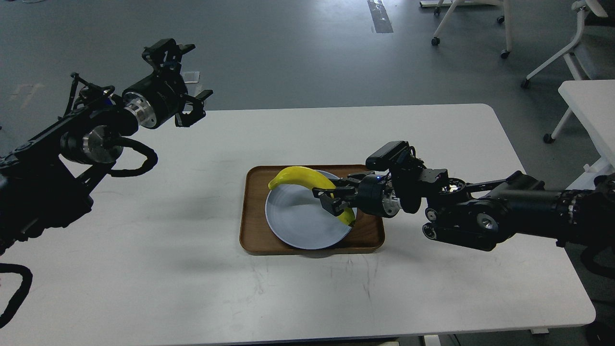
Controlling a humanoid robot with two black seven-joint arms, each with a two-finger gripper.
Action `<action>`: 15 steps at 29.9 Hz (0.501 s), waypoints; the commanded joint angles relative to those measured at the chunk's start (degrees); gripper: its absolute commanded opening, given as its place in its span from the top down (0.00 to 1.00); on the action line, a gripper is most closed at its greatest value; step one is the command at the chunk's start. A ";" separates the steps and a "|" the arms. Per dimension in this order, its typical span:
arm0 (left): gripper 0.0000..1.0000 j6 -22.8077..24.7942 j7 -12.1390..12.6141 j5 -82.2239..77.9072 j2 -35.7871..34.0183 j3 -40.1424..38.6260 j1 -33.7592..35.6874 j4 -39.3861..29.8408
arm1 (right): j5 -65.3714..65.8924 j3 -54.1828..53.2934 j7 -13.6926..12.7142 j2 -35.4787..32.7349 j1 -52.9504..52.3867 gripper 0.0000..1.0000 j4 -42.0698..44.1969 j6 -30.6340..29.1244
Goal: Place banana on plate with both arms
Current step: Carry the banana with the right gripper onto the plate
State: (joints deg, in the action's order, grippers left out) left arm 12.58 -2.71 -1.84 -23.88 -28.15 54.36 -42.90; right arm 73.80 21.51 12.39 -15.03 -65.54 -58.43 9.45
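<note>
Banana (300,176) arcs over the far right part of the plate (298,223), stem end up at the far left rim, dark tip down at the plate's right edge. It is bright yellow and curved, spanning roughly the plate's width. My right fingers (333,197) are pinching it on the lower right stretch, one finger on either side of the fruit, the tip sticking out just below them. Whether the fruit touches the plate or hangs just above it I cannot tell.

Plate: round, pale blue-grey, faint rings, lying inside a brown wooden tray (252,226); its near edge reaches the tray's near rim. Tray sits near the middle of the white worktop (192,269).

Right arm (480,211) comes in low from the right, close over the worktop. Left arm (72,149) is raised over the far left corner, well apart from the tray; my left fingers (190,103) are spread, holding nothing.

Beyond the worktop: grey floor (288,48), white chairs (552,53) on castors at the far right.
</note>
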 commanded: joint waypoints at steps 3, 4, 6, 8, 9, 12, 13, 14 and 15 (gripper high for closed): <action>0.02 0.08 -0.10 -0.01 0.59 0.03 -0.39 0.54 | 0.20 0.20 -0.08 -2.54 -0.47 1.00 -2.48 -1.10; 0.02 0.08 -0.10 -0.09 0.59 0.11 -0.74 0.54 | 0.20 0.20 -0.08 -2.63 -0.47 0.97 -2.48 -1.10; 0.02 0.08 -0.02 -0.09 0.59 0.20 -0.83 0.54 | 0.20 0.20 -0.52 -2.72 -0.38 0.94 -2.48 -1.10; 0.02 0.08 -0.02 -0.18 0.42 0.20 -0.75 0.54 | 0.20 0.20 -1.48 -2.63 -0.12 0.93 -1.87 -1.10; 0.02 0.08 -0.02 -0.18 0.33 0.20 -0.83 0.54 | 0.20 0.20 -1.92 -2.63 -0.11 0.93 -1.69 -1.10; 0.02 0.08 -0.02 -0.18 -0.02 0.20 -0.75 0.54 | 0.20 0.20 -2.10 -2.46 -0.03 0.91 -0.89 -1.10; 0.02 0.08 -0.02 -0.18 -0.02 0.20 -0.75 0.54 | 0.11 0.11 -2.10 -2.37 -0.03 0.91 -0.89 -1.10; 0.02 0.08 -0.02 -0.18 -0.02 0.20 -0.83 0.54 | 0.11 0.11 -2.10 -2.28 -0.03 0.90 -0.89 -1.19; 0.02 0.08 -0.02 -0.18 -0.02 0.20 -0.75 0.54 | 0.11 0.20 -2.10 -2.28 -0.03 0.87 -0.98 -1.19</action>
State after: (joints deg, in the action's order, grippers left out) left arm 12.65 -2.78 -2.02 -23.85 -27.95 53.58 -42.36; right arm 74.00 21.71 10.31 -17.47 -65.58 -59.42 8.34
